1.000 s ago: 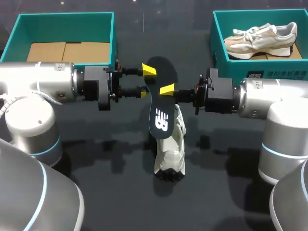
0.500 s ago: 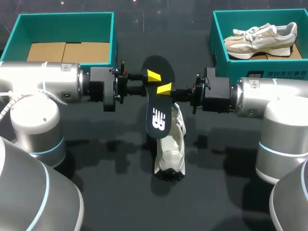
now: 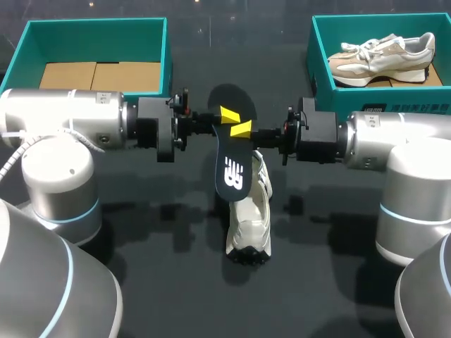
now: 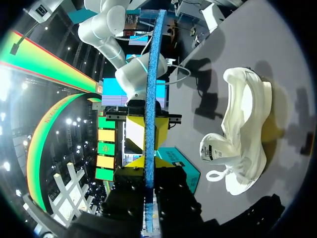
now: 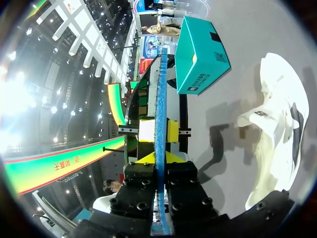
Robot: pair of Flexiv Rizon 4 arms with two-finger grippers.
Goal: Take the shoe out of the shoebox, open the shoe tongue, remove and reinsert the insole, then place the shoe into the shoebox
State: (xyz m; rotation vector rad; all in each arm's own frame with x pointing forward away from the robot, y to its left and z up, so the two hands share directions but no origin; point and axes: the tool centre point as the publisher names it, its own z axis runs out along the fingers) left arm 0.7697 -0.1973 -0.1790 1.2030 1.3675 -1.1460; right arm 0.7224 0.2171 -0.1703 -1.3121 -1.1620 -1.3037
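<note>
Worktop (image 3: 141, 282): a dark surface that carries two teal shoeboxes at the far side and a shoe near the middle.
Left arm (image 3: 63, 120): comes in from the left and lies level above the worktop, pointing toward the middle.
Right arm (image 3: 402, 141): comes in from the right, level, facing the left arm.
Left shoebox (image 3: 99, 24): at the far left, with bare cardboard showing inside.
Right shoebox (image 3: 320, 56): at the far right, holding a beige shoe (image 3: 384, 56) that lies on its side.
White shoe (image 3: 250, 225): outside both boxes, lying on the worktop just below the two grippers, its tongue pulled up.
Insole (image 3: 232, 169): black, out of the shoe and held in the air between the two arms, its lower end hanging over the white shoe.
Left gripper (image 4: 147, 161): yellow tips pressed onto the insole from both faces.
Right gripper (image 5: 159, 158): also pinching the insole, right beside the left gripper.
</note>
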